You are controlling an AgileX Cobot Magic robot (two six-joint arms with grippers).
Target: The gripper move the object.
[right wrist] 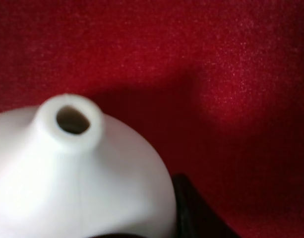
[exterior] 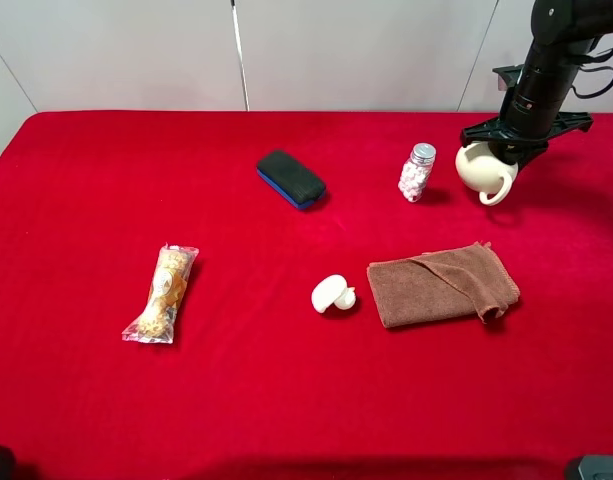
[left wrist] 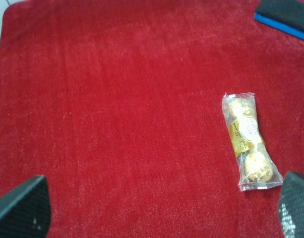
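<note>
The cream teapot [exterior: 483, 168] is at the back right of the red table, tilted, with its loop handle hanging toward the front. My right gripper [exterior: 513, 150] comes down from the black arm and is shut on the teapot, holding it just above the cloth surface. The right wrist view shows the teapot's body and short spout [right wrist: 71, 120] close up, with one black finger [right wrist: 196, 213] beside it. My left gripper [left wrist: 161, 213] is open and empty over the left of the table; its fingertips [left wrist: 20, 208] show at the frame's lower corners.
A small cream lid with knob [exterior: 332, 294] lies mid-table beside a folded brown cloth [exterior: 443, 284]. A jar of pink and white sweets [exterior: 417, 172] stands left of the teapot. A black and blue eraser [exterior: 291, 179] and a gold sweet packet [exterior: 162, 293] [left wrist: 250, 141] lie further left.
</note>
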